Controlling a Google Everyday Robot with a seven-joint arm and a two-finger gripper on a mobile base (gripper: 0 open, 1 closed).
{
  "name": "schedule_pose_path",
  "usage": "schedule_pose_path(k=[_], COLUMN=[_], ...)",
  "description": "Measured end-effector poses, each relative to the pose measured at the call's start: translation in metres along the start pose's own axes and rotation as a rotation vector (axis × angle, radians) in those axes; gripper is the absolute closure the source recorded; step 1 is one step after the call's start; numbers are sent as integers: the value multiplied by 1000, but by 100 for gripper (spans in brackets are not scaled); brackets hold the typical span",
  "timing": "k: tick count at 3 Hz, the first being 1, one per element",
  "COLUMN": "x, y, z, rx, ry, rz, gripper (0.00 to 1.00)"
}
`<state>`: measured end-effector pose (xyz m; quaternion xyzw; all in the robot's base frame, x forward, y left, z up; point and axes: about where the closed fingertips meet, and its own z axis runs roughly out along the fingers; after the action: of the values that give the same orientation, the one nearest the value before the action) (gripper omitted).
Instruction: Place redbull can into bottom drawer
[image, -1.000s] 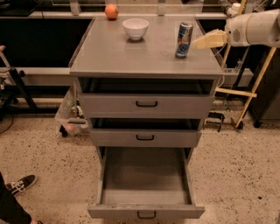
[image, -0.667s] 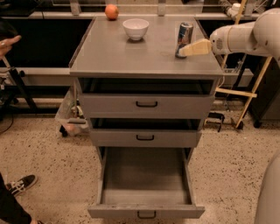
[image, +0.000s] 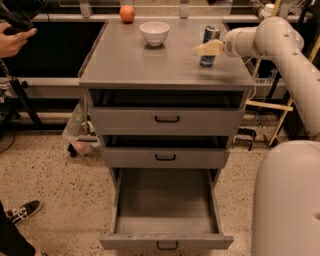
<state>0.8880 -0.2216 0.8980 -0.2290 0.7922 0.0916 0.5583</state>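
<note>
The redbull can (image: 210, 37) stands upright on the grey cabinet top (image: 150, 62), at the back right. My gripper (image: 208, 48) reaches in from the right on the white arm (image: 270, 37) and sits right in front of the can's middle, overlapping it in the view. I cannot tell whether it touches the can. The bottom drawer (image: 166, 202) is pulled far out toward me, and its inside looks bare. Its black handle (image: 167, 245) shows at the front.
A white bowl (image: 154, 33) and an orange fruit (image: 127, 13) sit at the back of the top. The two upper drawers (image: 166, 120) are slightly ajar. A person's hand (image: 12, 41) is at the upper left and a shoe (image: 21, 211) at the lower left. My white body (image: 287, 200) fills the lower right.
My gripper has moved left from beside the can to right in front of it. The view of the cabinet has stayed the same. A person's hand has come into view at the upper left.
</note>
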Motion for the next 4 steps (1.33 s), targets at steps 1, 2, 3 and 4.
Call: schedule_pose_path(k=[1,2,3,4], x=[-17,-20,-20,-20], y=[-13,-14,-14,-14], z=[25,25,25,25], rx=[68,74,74,74], ry=[-47,-54,-54,-54], rz=[18,22,22,22], gripper=[0,0,19,42])
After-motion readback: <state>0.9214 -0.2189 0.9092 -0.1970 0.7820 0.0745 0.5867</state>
